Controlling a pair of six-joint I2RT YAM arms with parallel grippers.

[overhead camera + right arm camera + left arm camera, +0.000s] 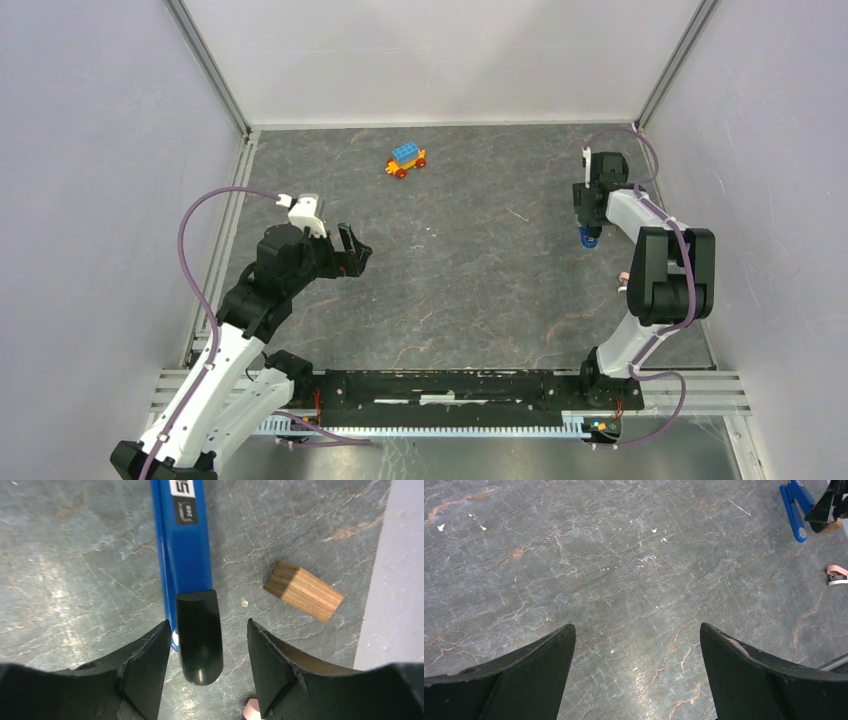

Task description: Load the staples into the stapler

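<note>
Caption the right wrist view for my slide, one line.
Right gripper straddles the black end of the slim dark-blue plastic stapler, a small wooden block lying nearby.

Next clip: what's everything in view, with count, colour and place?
stapler: 1, blue with black end, far right
wood block: 1, brown, beside stapler, by right wall
toy car: 1, blue top, red wheels, far centre
pink item: 1, pink and white, nearer than stapler; unidentifiable
thin sliver: 1, pale, centre right; unidentifiable
table: 1, grey marbled
left gripper: 1, black, open, above bare table, left
right gripper: 1, black, open, straddling stapler's black end
</note>
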